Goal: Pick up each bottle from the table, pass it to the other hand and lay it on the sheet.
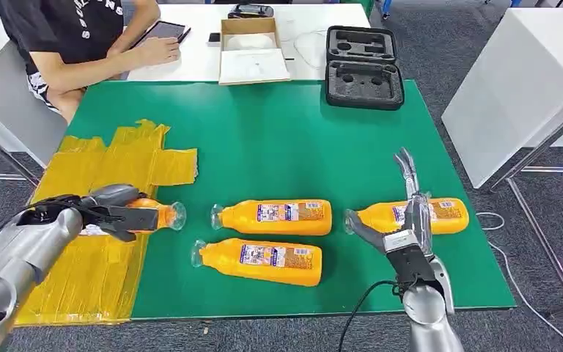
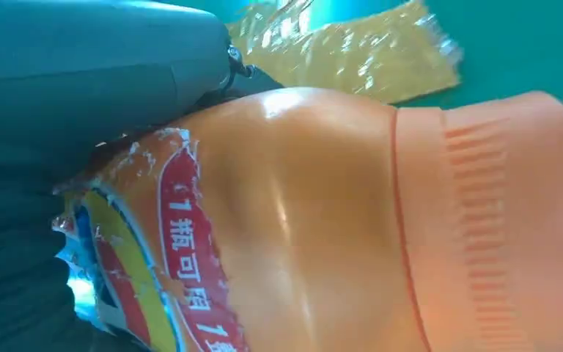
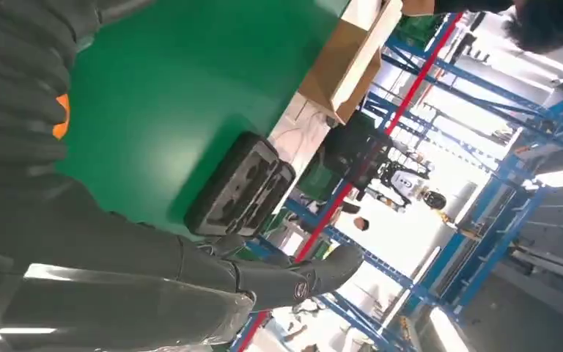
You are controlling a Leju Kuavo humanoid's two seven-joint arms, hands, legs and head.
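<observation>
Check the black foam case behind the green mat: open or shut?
Open. The black foam case lies spread flat, both halves showing empty foam cutouts.

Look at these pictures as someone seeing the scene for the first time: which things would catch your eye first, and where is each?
The orange bottles stand out on the green table: two lie side by side in the middle, and a third lies under the open right robot hand. At the table's left, the left robot hand holds a fourth bottle over the crinkled yellow sheet. A person sits at the far left corner.
</observation>
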